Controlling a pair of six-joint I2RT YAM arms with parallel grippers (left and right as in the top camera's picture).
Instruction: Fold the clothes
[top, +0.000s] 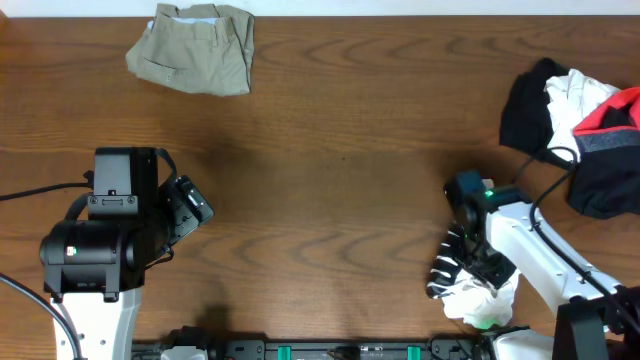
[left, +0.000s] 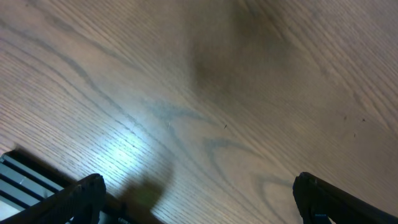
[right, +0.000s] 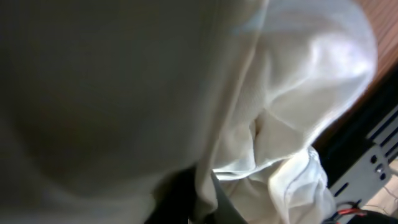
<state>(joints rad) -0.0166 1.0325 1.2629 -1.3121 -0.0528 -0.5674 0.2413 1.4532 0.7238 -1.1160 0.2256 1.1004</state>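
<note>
White top: the white top (top: 478, 298), soft fabric with black-and-white striped trim, sits bunched at the near right edge of the brown wooden surface (top: 340, 170), gathered around the right tool (top: 478, 272).
Other clothes: a folded khaki cotton garment (top: 192, 48) lies at the far left; a loose pile of black, white and red garments (top: 585, 125) lies at the far right, well apart from it.
Handling: the cloth looks light and limp. It should sag and crumple when lifted, and slide easily over the smooth wood. Nothing fragile.
Where to take hold: judged best at an edge or corner, such as the striped trim, so it can be drawn out flat; the bunched middle would only lift as a wad.
Right tool: clenched, apparently on the white top; its wrist view is filled by white fabric (right: 298, 93) close to the lens, dark fingertips showing at the bottom.
Right arm pose: folded back towards its base, wrist bent down over the near edge.
Left tool: the left tool (left: 199, 202) is released, jaws wide, over bare wood, touching nothing.
Left arm pose: tucked near its base, pointing towards the middle.
</note>
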